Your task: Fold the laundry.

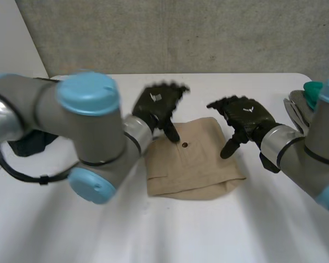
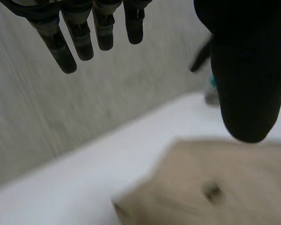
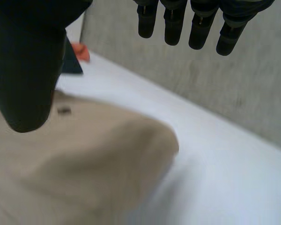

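The beige garment (image 1: 194,164), folded into a flat, roughly square bundle with a dark button (image 1: 185,145) facing up, lies near the middle of the white table (image 1: 170,235).

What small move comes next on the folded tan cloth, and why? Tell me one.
The folded tan cloth lies on the white table. The left hand and right hand hover open over its far corners, holding nothing. So probably lower both onto those corners and pinch them, ready for another fold.
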### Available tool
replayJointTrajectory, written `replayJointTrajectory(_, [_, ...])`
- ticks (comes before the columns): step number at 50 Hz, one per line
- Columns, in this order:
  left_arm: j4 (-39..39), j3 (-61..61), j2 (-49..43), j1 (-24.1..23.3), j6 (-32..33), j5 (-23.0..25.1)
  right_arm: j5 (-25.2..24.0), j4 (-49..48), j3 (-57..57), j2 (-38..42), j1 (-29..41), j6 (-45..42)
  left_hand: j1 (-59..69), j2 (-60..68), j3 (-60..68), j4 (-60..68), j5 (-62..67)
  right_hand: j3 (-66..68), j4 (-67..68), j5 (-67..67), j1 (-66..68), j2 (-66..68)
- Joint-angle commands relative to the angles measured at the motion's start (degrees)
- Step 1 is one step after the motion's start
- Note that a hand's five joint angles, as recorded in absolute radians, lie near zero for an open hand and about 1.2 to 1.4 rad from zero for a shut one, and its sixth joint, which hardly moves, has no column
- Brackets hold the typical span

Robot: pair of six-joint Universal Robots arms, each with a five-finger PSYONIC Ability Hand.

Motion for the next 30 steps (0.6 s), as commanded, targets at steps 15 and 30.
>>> replayJointTrajectory(15, [-19.4, 8.3, -12.3, -2.2, 1.6, -5.9, 5.1, 12.5, -14.2, 18.4, -2.3, -9.9, 0.4, -1.0, -1.1, -0.6, -1.7, -1.7, -2.0, -2.6, -2.4, -1.2])
replayJointTrajectory(30, [-13.6, 7.7, 4.8, 1.5, 3.6, 9.2, 8.5, -10.7, 12.6, -4.5, 6.4, -20.4, -0.7, -2.0, -2.2, -1.7, -2.7, -1.7, -2.0, -2.6, -2.4, -1.2])
